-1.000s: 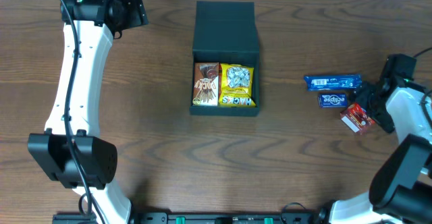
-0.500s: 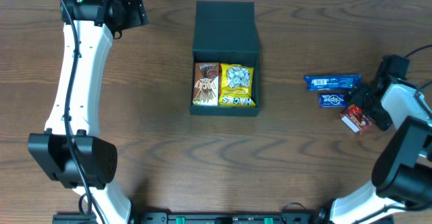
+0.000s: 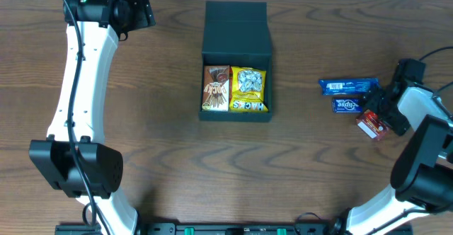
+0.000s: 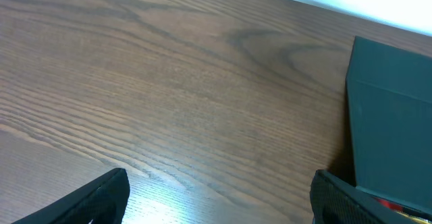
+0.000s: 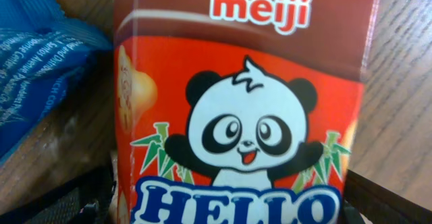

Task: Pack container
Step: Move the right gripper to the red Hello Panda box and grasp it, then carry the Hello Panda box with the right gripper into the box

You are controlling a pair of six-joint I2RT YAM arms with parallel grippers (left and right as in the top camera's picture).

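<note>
Right jaws nearer red Meiji packet (image 5: 236, 116)

Brown wood-grain table (image 3: 156, 136) carries 4 loose items. Dark teal-grey container (image 3: 236, 26) sits at centre toward the far edge, lid folded back. Well apart, on the right: 1 long blue packet (image 3: 347, 86), 1 shorter blue packet (image 3: 347, 105) just beside it, and 1 red Meiji snack box (image 3: 373, 127) beside that.
</note>
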